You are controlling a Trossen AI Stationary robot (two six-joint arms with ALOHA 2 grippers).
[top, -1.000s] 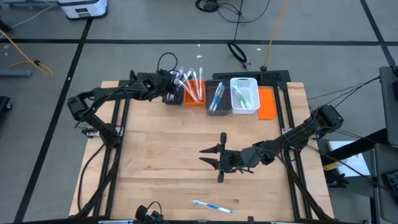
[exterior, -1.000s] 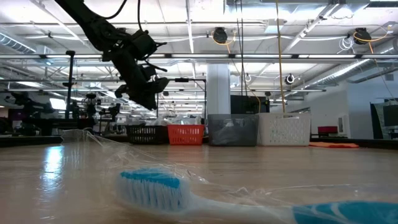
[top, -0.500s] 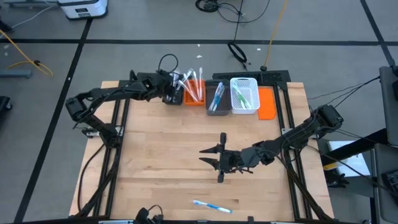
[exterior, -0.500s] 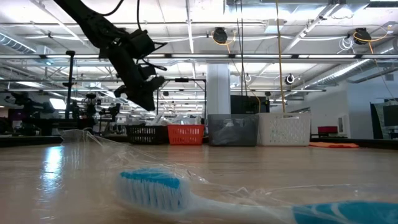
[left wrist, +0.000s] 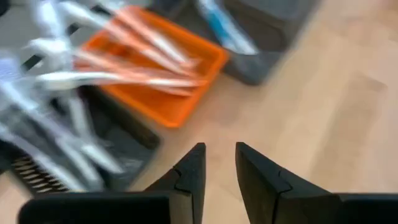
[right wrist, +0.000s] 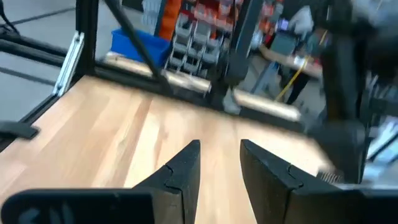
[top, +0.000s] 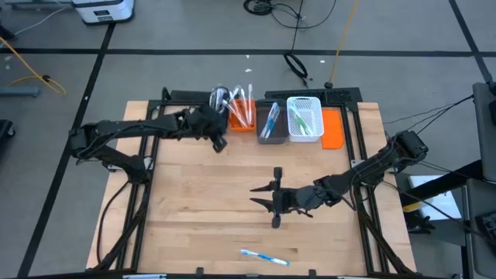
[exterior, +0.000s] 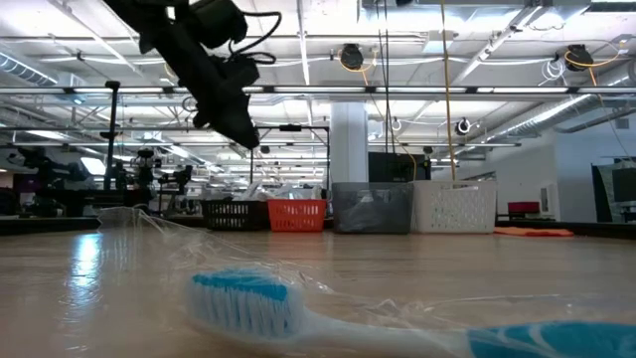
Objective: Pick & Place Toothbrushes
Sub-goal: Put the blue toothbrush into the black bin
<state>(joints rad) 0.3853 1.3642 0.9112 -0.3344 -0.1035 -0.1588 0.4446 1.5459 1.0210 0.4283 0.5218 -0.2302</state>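
Toothbrush [top: 264,257] alone near table [top: 194,209] front edge

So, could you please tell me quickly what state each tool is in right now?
Left tool: narrowly open, holding nothing, beside the orange bin.
Right tool: narrowly open, empty, over the table.

Premises: a large open-plan robotics lab or industrial workshop. The low view shows an exposed ceiling [exterior: 417,40] with steel trusses, strip lighting and hanging cables, a white structural column [exterior: 348,149], and rows of equipment benches [exterior: 89,199] receding across the hall. The high view shows a grey concrete floor [top: 62,225] marked with black tape lines [top: 232,52], loose cabling [top: 294,62], and a wooden worktop [top: 201,201] on a black metal frame carrying two robot arms.
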